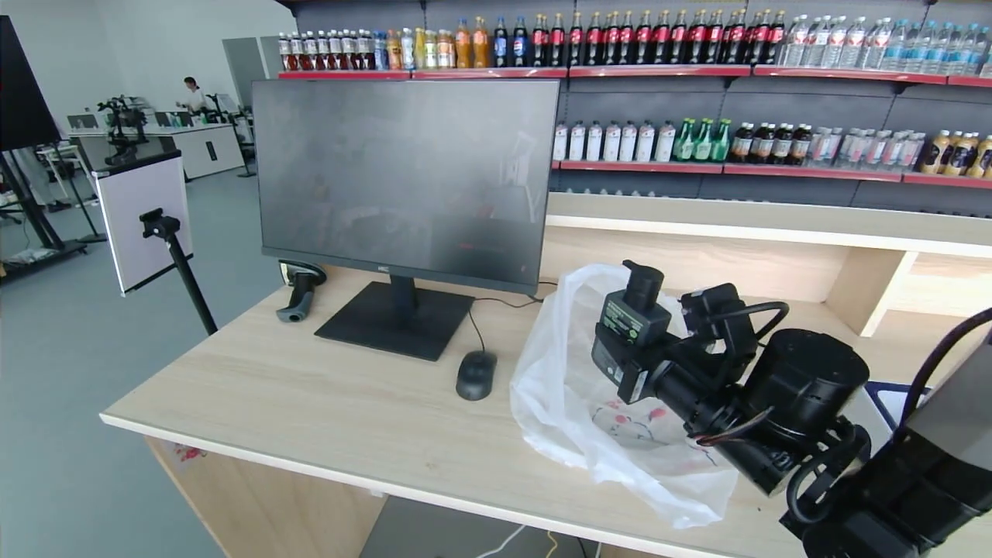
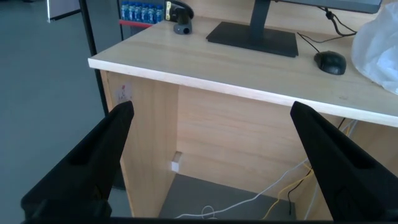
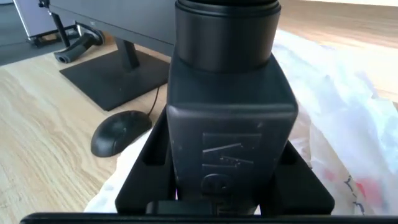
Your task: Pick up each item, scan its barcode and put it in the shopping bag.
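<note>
Shopping bag (image 1: pixel 573 395), of thin, crinkled, translucent plastic, lay slumped directly under the right gripper (image 1: pixel 624 353). That gripper was clenched on a black square-bodied bottle (image 3: pixel 230 124) with a round cap. Left gripper (image 2: pixel 211 107) hung released, holding nothing, lower than the surface (image 1: pixel 310 403) of pale wood grain. Beyond the right gripper stood a flat monitor (image 1: pixel 403 178) and shelves (image 1: pixel 659 71) of drink bottles.
</note>
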You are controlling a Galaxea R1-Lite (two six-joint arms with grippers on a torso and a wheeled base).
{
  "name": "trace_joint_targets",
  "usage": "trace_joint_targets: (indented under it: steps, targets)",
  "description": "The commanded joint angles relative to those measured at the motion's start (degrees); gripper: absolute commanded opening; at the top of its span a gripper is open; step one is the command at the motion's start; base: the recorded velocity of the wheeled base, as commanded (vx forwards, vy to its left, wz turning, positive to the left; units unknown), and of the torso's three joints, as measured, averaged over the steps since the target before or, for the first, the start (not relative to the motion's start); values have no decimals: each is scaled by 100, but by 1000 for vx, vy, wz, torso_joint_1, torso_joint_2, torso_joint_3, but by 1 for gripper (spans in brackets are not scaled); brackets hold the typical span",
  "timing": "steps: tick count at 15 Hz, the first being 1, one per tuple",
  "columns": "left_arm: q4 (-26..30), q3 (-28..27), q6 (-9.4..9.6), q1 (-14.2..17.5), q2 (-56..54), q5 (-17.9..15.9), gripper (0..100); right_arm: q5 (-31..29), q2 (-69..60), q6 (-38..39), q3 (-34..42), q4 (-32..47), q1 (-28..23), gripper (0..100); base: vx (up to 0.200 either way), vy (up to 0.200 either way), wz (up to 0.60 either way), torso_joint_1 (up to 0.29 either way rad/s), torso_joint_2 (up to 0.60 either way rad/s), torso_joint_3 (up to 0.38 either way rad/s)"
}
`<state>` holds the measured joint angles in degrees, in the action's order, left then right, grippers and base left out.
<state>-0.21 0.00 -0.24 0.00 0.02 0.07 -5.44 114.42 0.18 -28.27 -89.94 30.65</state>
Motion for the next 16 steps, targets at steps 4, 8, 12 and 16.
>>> trace_joint_targets:
  steps: [4, 8, 12, 16]
  targets:
    - [-6, 0, -2, 0, -2, 1, 100, -1, 924, -27, -610, -6, 29, 0, 0, 0, 0, 0, 0, 0]
    - [3, 0, 7, 0, -2, 1, 100, -1, 1293, -115, -1207, -6, -384, 0, 0, 0, 0, 0, 0, 0]
    - [3, 0, 7, 0, -2, 1, 100, -1, 1416, -124, -1154, -6, -419, 0, 0, 0, 0, 0, 0, 0]
    - [12, 0, 7, 0, 6, 1, 100, -1, 1575, -124, -1084, -6, -323, 0, 0, 0, 0, 0, 0, 0]
